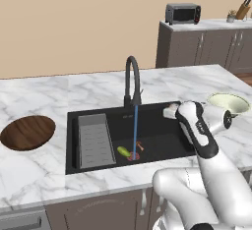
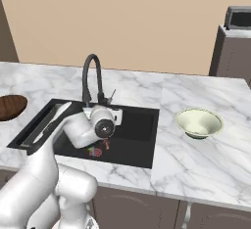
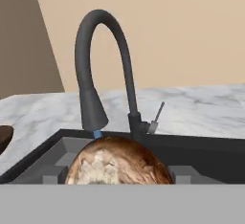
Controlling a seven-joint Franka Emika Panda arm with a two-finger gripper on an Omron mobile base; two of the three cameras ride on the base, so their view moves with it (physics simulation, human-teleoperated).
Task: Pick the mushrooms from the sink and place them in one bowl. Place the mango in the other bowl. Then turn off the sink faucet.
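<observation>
Left base view: the white arm's end effector (image 1: 171, 110) is hovering over the right rear of the matte black rectangular sink (image 1: 162, 143), above the rim. The slim black gooseneck faucet (image 1: 132, 79) is running, with a blue water stream (image 1: 135, 130) hitting the drain. The small elongated yellow-green mango (image 1: 123, 151) and a reddish-brown short-stemmed mushroom (image 1: 140, 145) are lying on the basin floor just beside the stream. The shallow dark brown wooden bowl (image 1: 27, 131) is sitting on the marble bench (image 1: 44, 96) well left of the sink.

Right base view: the pale cream-green glossy bowl (image 2: 198, 122) is sitting on the bench right of the sink, and the arm is reaching over the basin.

Hand view: a round tan-brown mushroom cap (image 3: 117, 163) is sitting right at the lens, where the fingertips would be. The hand is looking level at the faucet, so I'm reading the jaws as gripping it at a wide spread (the fingers themselves are hidden).

Step in hand, as I'm judging it: carrying this mushroom to a bowl. The wooden one is a long way off, so keep the grip constant, rise clear of the sink rim, and swing wide of the faucet arch and its small side lever (image 3: 158, 113). Lower close into the bowl before releasing, since a round cap is likely to roll.
</observation>
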